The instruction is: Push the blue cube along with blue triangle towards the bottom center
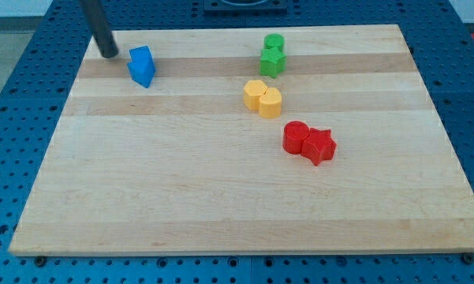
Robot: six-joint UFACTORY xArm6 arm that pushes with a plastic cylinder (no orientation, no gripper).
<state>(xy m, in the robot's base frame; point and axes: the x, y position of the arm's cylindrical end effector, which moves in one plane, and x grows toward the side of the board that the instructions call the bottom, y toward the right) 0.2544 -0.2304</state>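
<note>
Two blue blocks stand touching near the view's top left of the wooden board (221, 197): the blue cube (141, 57) behind and the blue triangle (143, 73) in front of it. My tip (109, 54) rests on the board just left of the blue cube, a small gap away. The dark rod rises from it up and to the left out of the view's top.
Two green blocks (272, 55) stand touching at the top centre. Two yellow blocks (263, 99) sit below them. A red cylinder (296, 136) and a red star (319, 146) touch right of centre. Blue perforated table surrounds the board.
</note>
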